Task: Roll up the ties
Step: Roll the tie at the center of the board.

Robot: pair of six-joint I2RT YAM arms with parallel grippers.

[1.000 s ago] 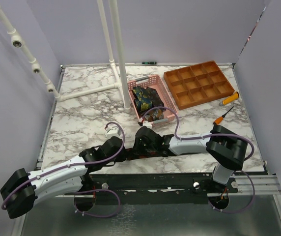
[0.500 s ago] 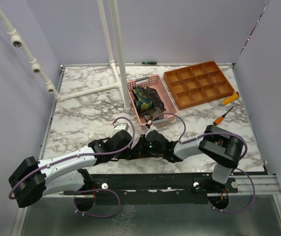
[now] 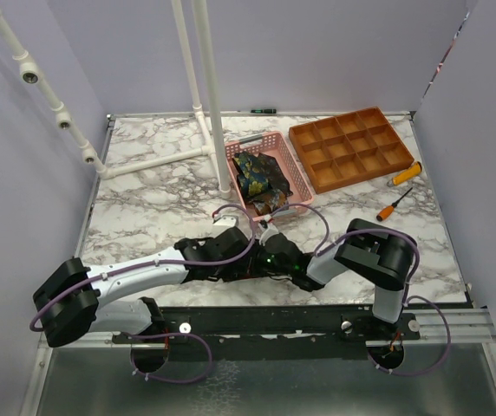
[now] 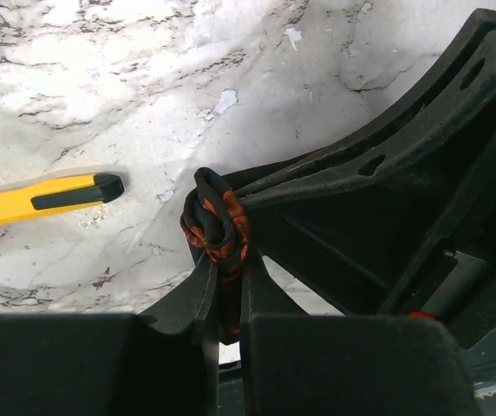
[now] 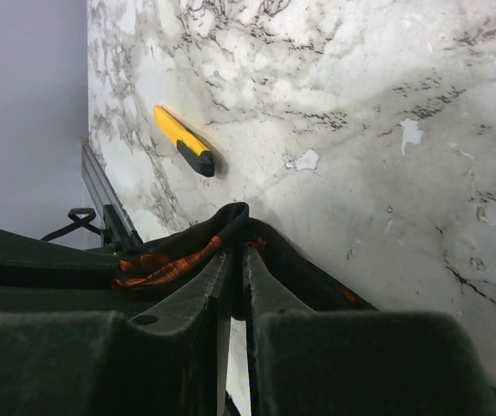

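Tie (image 4: 216, 227) under work is dark with an orange-red pattern, bunched into a small tight coil. Left gripper (image 4: 226, 282) is clenched on it at its fingertips, just above the bench (image 4: 101, 78). Right gripper (image 5: 232, 256), directly opposite, pinches the same fabric. Judgement: this is the rolling step; the next move calls for releasing the left pinch while the right one holds.

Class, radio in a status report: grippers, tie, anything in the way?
Left gripper, right gripper: jaws shut on the tie. Yellow tool lies apart, not blocking.
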